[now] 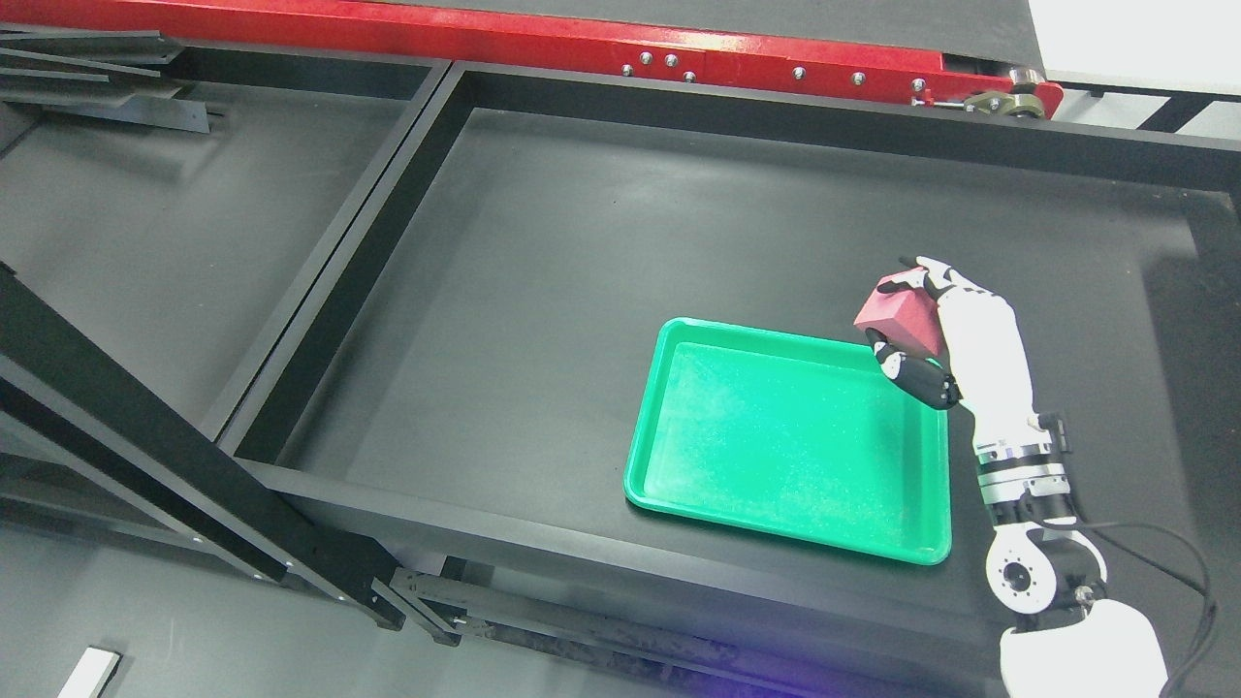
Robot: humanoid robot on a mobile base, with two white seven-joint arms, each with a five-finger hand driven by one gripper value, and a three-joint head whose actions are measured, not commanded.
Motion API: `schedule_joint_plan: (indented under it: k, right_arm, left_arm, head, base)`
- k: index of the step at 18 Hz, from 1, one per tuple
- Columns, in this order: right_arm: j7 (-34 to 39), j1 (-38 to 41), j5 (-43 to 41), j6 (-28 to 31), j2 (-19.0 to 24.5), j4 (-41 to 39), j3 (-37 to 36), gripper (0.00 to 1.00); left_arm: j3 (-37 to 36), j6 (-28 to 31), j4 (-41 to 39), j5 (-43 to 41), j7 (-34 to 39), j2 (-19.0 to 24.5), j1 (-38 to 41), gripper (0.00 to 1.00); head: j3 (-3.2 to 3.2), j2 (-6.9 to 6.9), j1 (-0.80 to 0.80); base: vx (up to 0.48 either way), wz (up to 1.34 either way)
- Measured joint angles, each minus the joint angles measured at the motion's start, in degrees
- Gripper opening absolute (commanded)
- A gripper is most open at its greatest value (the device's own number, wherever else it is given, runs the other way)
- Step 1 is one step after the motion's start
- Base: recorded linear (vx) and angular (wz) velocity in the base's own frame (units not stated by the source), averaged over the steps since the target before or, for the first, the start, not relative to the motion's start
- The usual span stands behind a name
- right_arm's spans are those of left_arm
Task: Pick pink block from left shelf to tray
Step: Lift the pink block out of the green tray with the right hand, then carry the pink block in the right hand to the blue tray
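Holding pink block in right robot hand, fingers clamped round it, above far right corner of green tray; I judge it positioned for release into tray.

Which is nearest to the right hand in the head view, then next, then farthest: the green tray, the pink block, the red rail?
1. pink block: held in the right hand.
2. green tray: just left, below the hand.
3. red rail: along the top edge.
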Motion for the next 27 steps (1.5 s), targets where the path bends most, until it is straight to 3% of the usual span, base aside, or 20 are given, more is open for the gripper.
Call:
schedule_joint_plan:
  k: [17, 27]
  right_arm:
    - [-0.6, 3.6, -5.7, 3.4, 0.0, -6.1, -1.9, 0.04]
    - [-0.8, 7.6, -7.7, 3.7, 0.0, -8.1, -2.2, 0.04]
  left_arm:
    - [0.0, 0.0, 0.0, 0.0, 0.0, 0.0, 0.0, 1.0]
    - [0.0, 0.0, 0.0, 0.0, 0.0, 0.0, 0.0, 1.0]
  head:
    - [0.0, 0.0, 0.0]
    - [0.0, 0.0, 0.0]
  base:
    - [-0.012, 0.04]
    - [-0.075, 0.42]
